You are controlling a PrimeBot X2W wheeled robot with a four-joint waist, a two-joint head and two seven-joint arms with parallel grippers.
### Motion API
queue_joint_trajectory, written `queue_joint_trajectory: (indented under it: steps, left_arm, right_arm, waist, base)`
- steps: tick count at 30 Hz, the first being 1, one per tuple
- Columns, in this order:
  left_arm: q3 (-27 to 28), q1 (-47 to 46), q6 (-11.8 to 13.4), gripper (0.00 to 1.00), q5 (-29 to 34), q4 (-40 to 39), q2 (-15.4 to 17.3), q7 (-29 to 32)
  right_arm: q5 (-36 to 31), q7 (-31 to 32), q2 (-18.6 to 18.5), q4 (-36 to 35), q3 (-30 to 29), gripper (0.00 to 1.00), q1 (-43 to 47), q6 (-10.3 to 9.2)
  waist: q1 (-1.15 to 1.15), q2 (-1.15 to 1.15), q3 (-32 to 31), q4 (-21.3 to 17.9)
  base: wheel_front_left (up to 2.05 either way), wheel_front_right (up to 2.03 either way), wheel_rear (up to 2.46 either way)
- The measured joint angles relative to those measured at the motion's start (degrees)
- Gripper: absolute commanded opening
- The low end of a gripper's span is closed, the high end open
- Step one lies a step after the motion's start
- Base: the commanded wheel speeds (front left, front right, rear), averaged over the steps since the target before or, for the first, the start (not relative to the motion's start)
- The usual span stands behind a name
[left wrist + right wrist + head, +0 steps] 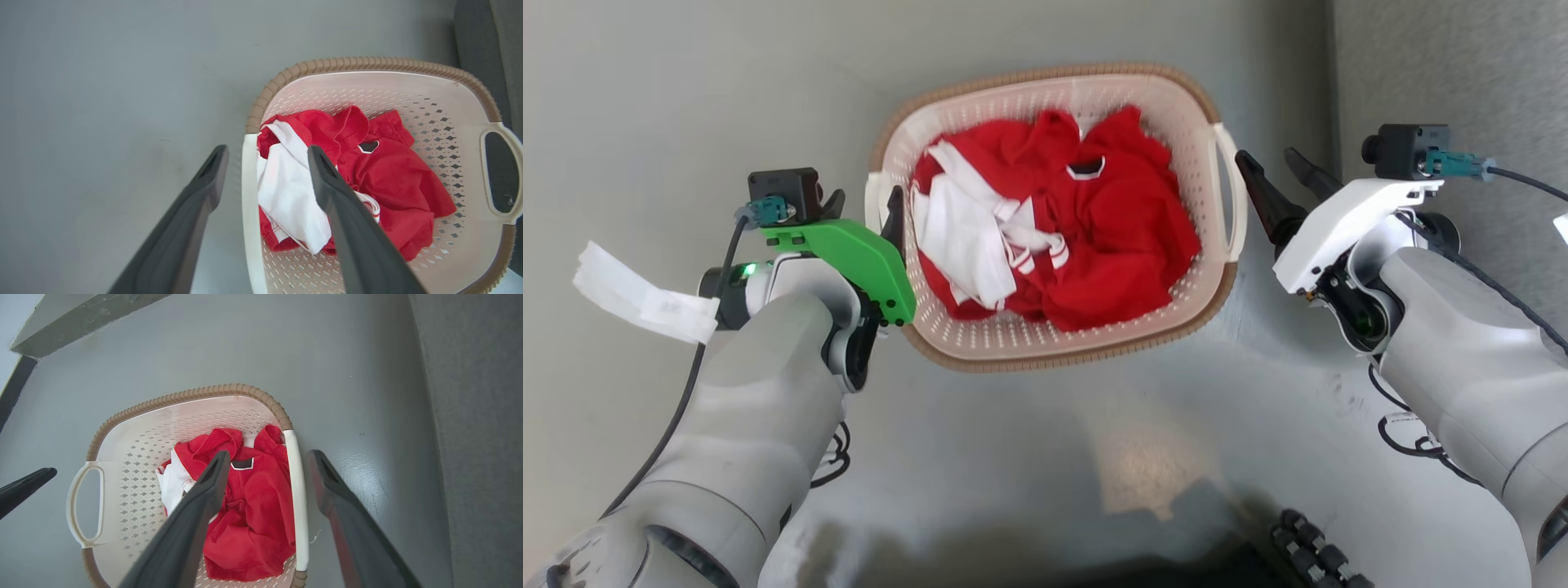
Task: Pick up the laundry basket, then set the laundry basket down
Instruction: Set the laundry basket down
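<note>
Grey floor; basket between wide-open jaws

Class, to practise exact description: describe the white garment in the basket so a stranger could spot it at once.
On the grey floor stands the laundry basket, cream with a brown rim. Inside, the white garment lies on the side nearest the left gripper, the one pale piece among red cloth.

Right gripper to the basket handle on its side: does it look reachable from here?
Probably yes. The right gripper is open and the handle lines up between its fingers in the wrist view, with nothing between. The red clothes lie close inside.
</note>
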Motion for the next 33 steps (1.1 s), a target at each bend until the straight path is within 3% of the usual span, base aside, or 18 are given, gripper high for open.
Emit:
queue_joint_trajectory:
  steps: [14, 24, 33]
  left_arm:
    - [5.44, 2.22, -0.67, 1.00, 4.52, -4.27, -0.01, 0.00]
    - [13.02, 5.76, -0.76, 1.00, 9.88, -11.12, 0.37, -0.01]
    - [18.28, 14.62, -1.19, 1.00, 16.07, -17.20, 1.18, -0.01]
  right_arm:
    - [-0.33, -0.09, -1.38, -2.08, -4.28, 1.00, 3.19, 0.00]
    - [-4.31, -0.10, -3.98, -6.09, -10.99, 1.00, 6.54, 0.00]
    - [-10.85, -0.11, -6.08, -10.43, -17.97, 1.00, 12.86, 0.00]
  waist:
    - [0.00, 0.00, -10.56, 0.64]
    - [0.00, 0.00, -18.34, 1.58]
    - [0.00, 0.00, -26.13, 2.86]
  base:
    - [0.00, 0.00, 0.00]
    - [0.00, 0.00, 0.00]
    - [0.00, 0.00, 0.00]
